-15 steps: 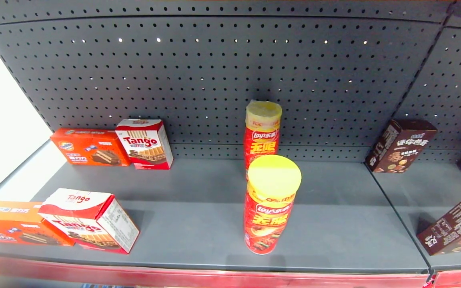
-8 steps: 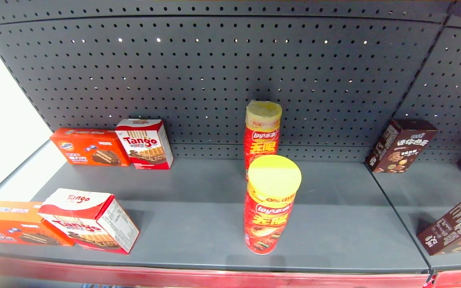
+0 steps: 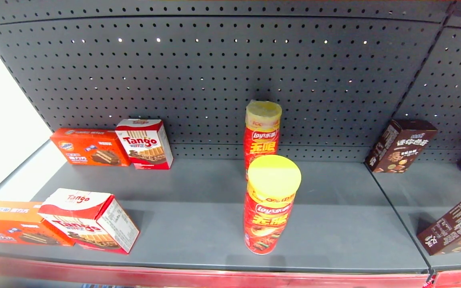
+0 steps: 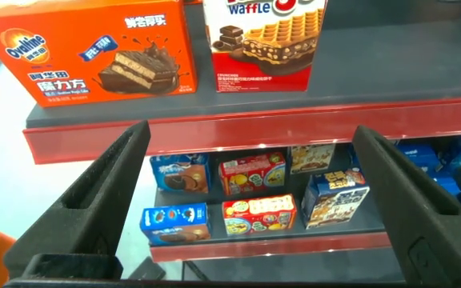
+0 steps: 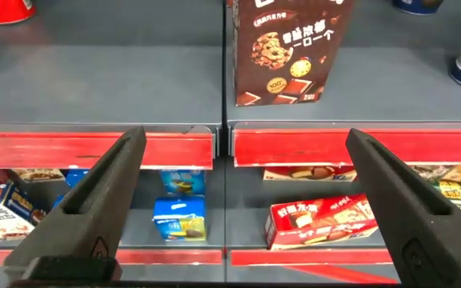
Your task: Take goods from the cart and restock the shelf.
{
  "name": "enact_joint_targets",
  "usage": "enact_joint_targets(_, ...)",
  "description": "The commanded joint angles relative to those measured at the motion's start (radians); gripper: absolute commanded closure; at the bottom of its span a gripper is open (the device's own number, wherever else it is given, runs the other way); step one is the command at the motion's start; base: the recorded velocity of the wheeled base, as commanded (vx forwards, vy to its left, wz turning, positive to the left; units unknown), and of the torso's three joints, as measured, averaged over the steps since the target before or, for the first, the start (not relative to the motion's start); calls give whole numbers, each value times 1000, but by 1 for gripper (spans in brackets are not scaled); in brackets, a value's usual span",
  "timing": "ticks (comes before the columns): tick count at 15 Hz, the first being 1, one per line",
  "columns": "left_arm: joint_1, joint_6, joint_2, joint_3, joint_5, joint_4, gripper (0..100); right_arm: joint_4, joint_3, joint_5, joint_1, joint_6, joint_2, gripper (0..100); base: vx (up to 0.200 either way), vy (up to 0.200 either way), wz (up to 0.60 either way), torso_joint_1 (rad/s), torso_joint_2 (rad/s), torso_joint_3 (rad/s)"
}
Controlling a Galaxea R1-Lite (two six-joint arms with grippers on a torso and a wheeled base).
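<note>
**Nothing has shifted on the shelf**

The head view matches the earlier frames. The front can [image 3: 272,204] stands at lower centre of the shelf [image 3: 198,228], and the rear can [image 3: 262,128] is behind it by the back panel. Wafer boxes [image 3: 90,220] sit lower left. The left gripper [image 4: 250,136] and right gripper [image 5: 245,136] both gape wide, empty, facing the shelf's red edge.

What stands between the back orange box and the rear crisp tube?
In the head view, a Tango wafer box, beside the orange box; then bare shelf to the tube.
</note>
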State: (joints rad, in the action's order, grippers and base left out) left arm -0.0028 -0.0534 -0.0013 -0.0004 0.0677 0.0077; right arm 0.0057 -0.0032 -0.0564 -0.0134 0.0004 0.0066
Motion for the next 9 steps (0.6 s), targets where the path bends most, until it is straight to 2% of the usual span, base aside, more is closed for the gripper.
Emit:
enact_joint_targets(1,0,-6,1,0,1,0,0,0,0,0,0,0,3,0,0,0,0,0,0,0)
enact_joint_targets(4,0,-8,1,0,4,0,0,0,0,0,-2,0,3,0,0,0,0,0,0,0)
enact_joint_targets(5,0,-6,1,0,3,0,0,0,0,0,0,-2,1,0,-200,0,0,7,-2,2)
enact_joint_targets(6,1,1,1,-1,0,0,0,0,0,0,-2,-2,3,0,0,0,0,0,0,0)
enact_joint_targets(9,1,-5,1,0,1,0,0,0,0,1,-2,-3,3,0,0,0,0,0,0,0)
